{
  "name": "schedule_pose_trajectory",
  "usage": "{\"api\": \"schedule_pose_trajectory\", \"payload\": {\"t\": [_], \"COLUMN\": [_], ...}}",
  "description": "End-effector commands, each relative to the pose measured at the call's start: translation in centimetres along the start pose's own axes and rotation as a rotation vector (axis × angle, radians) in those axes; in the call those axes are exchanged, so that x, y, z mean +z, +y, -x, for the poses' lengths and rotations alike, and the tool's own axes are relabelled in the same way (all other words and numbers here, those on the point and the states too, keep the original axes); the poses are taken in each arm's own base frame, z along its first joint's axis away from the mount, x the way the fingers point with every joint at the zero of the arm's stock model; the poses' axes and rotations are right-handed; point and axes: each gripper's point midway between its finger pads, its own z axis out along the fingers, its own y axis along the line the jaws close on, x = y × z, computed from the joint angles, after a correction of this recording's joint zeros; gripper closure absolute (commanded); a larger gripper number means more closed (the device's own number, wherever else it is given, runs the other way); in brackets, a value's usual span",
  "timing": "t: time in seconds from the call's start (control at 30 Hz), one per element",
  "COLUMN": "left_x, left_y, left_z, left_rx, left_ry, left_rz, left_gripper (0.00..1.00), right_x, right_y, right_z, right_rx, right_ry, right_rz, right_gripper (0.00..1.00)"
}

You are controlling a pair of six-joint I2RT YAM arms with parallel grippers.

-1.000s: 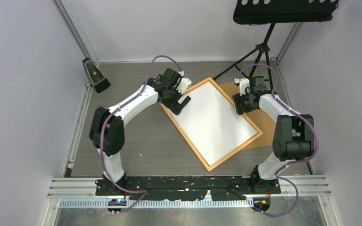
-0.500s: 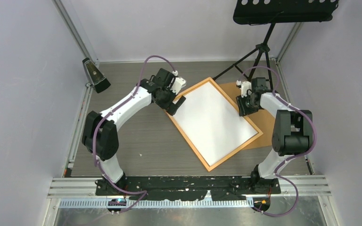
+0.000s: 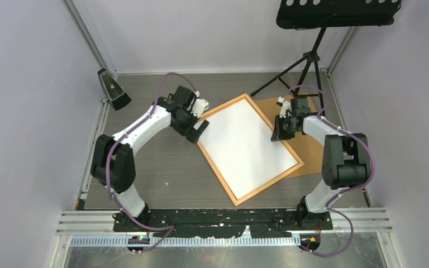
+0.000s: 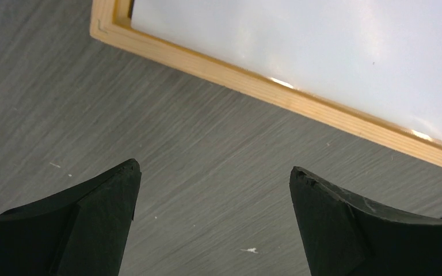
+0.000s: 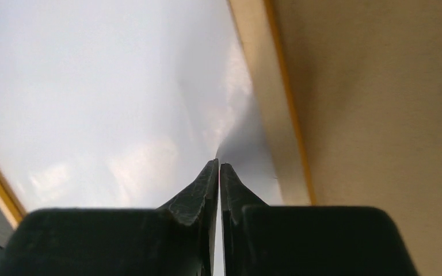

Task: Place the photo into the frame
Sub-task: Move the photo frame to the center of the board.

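Note:
The photo (image 3: 248, 142) lies white side up inside the orange wooden frame (image 3: 218, 173), set at a slant in the middle of the table. My right gripper (image 3: 277, 134) is at the photo's right edge. In the right wrist view that gripper (image 5: 219, 164) is shut, nothing to be seen pinched between its tips, just inside the frame's rail (image 5: 265, 86). My left gripper (image 3: 198, 129) stands open over bare table just off the frame's left corner. The left wrist view shows this gripper (image 4: 213, 172) empty, with the frame (image 4: 276, 95) and photo (image 4: 322, 46) beyond.
A plain brown backing board (image 3: 307, 145) lies under the frame's right side. A black tripod (image 3: 307, 58) with a black shelf (image 3: 335, 14) stands at the back right. A small black wedge-shaped object (image 3: 113, 89) sits at the back left. Walls close in both sides.
The right gripper has closed at the photo's right edge. The frame with the photo has shifted left. The left gripper has drawn back off the frame's corner, still open.

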Motion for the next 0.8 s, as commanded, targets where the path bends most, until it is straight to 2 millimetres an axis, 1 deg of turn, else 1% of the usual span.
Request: {"api": "schedule_pose_trajectory", "payload": {"t": [0.0,0.07,0.1,0.13,0.17,0.2,0.27,0.3,0.33,0.37,0.4,0.43,0.47,0.5,0.6,0.67,0.77], "left_x": [0.6,1.2,1.4,1.6,1.8,1.9,1.9,1.9,2.0,2.1,2.3,2.6,2.8,3.0,3.7,4.3,4.8], "left_y": [-0.1,0.1,0.0,0.2,0.0,-0.1,-0.2,-0.3,-0.4,-0.7,-0.9,-1.2,-1.4,-1.9,-2.3,-2.5,-2.9], "left_z": [-3.2,-4.6,-5.2,-5.7,-6.0,-6.1,-5.8,-5.5,-5.0,-4.7,-4.4,-4.1,-4.0,-3.7,-3.3,-3.3,-2.8], "left_rx": [-0.101,-0.169,-0.199,-0.233,-0.261,-0.283,-0.324,-0.35,-0.367,-0.394,-0.421,-0.45,-0.478,-0.5,-0.551,-0.583,-0.626], "left_ry": [0.095,0.139,0.15,0.162,0.169,0.168,0.148,0.134,0.115,0.106,0.102,0.101,0.106,0.11,0.126,0.134,0.142], "left_rz": [-0.069,-0.105,-0.127,-0.139,-0.163,-0.186,-0.218,-0.226,-0.234,-0.248,-0.26,-0.273,-0.286,-0.318,-0.343,-0.349,-0.378], "left_gripper": [0.0,0.0,0.0,0.0,0.0,0.01,0.0,0.0,0.0,0.0,0.0,0.0,0.0,0.0,0.01,0.0,0.0], "right_x": [1.1,1.9,2.2,2.7,2.8,2.9,2.5,2.1,1.4,0.9,0.4,-0.1,-0.6,-1.1,-2.1,-2.3,-2.4], "right_y": [4.2,6.4,7.0,7.9,8.4,9.0,9.4,9.4,9.1,8.9,8.2,7.6,7.0,6.4,4.5,3.4,1.1], "right_z": [2.3,2.7,2.7,2.9,3.1,3.8,5.0,5.7,6.4,7.0,7.4,7.8,8.0,8.3,8.5,8.2,7.4], "right_rx": [0.125,0.141,0.172,0.162,0.174,0.156,0.131,0.109,0.089,0.045,0.023,-0.027,-0.079,-0.099,-0.211,-0.266,-0.289], "right_ry": [-0.104,-0.116,-0.117,-0.124,-0.129,-0.159,-0.198,-0.214,-0.237,-0.245,-0.257,-0.261,-0.263,-0.261,-0.257,-0.223,-0.168], "right_rz": [0.112,0.147,0.157,0.169,0.173,0.177,0.173,0.167,0.145,0.126,0.089,0.054,0.026,-0.012,-0.086,-0.129,-0.174], "right_gripper": [0.9,0.91,0.92,0.92,0.92,0.92,0.87,0.79,0.74,0.63,0.59,0.52,0.48,0.47,0.43,0.41,0.4]}}
